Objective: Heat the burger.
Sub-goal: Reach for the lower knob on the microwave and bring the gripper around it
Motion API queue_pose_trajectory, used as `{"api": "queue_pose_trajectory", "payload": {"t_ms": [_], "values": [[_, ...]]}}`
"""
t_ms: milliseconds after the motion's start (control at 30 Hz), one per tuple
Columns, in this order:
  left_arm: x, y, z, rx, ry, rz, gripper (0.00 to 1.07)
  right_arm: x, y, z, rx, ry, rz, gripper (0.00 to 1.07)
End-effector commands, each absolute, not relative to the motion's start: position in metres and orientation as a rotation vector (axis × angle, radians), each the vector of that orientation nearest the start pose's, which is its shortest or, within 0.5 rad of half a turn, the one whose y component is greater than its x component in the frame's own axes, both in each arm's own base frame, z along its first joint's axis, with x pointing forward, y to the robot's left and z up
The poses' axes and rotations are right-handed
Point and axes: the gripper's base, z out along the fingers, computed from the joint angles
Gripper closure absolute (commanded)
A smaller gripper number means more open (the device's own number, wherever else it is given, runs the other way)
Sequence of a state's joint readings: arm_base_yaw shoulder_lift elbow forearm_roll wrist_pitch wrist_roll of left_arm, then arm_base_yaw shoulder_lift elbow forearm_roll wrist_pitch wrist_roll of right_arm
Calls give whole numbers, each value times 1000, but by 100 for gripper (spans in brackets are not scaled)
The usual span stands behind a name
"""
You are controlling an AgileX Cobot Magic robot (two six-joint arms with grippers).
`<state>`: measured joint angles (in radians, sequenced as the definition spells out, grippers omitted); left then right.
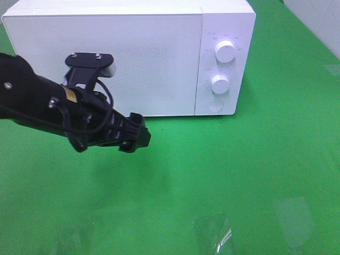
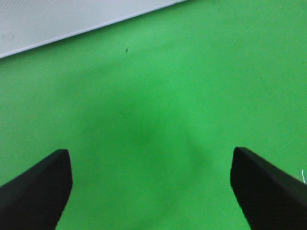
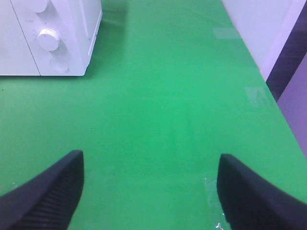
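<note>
bright green mat (image 1: 249,175) over the whole table, pale wall (image 1: 319,21) along the far right edge. at the back, a white microwave (image 1: 159,69), square to the camera, door (image 1: 138,37) shut flat against the body. on its right-hand panel, upper knob (image 1: 226,51) above lower knob (image 1: 220,84), and under those a round button (image 1: 215,105).

from the left of the high view, black left arm (image 1: 32,101), reaching in low and slanting across the front of the door. at its end, left gripper (image 1: 135,139), out over bare mat just in front of the microwave, apart from the casing. in the left wrist view, both black fingers (image 2: 38,191) spread wide, only green mat between them, the white base of the microwave some way ahead. holding nothing.

right gripper (image 3: 151,155): outside the high view, seen only by its own wrist camera. jaws likewise far apart, nothing between, above open mat to the right of the microwave, well apart from it, looking towards the corner with the knobs.

near the front edge of the table, a few clear shiny patches (image 1: 215,234) on the mat.

burger: in none of the three views; whereabouts not to be told from here.
</note>
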<state>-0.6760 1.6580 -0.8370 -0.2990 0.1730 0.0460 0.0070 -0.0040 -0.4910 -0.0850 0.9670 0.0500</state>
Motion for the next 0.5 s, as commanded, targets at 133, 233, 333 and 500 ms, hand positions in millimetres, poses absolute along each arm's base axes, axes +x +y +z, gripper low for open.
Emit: {"api": "queue_pose_trajectory", "payload": {"t_ms": [133,233,333,500], "values": [[242,-158,204,506,2648,-400,24,-5,-6,283,39,1921,-70,34],[238,-124,226,398,2702,-386,24,-5,-6,283,39,1921,-70,34],[236,-115,231,377,2713,-376,24,-5,-6,283,39,1921,-70,34],[218,-72,264,334,2698,-241,24,-5,-6,283,39,1921,-70,34]]}}
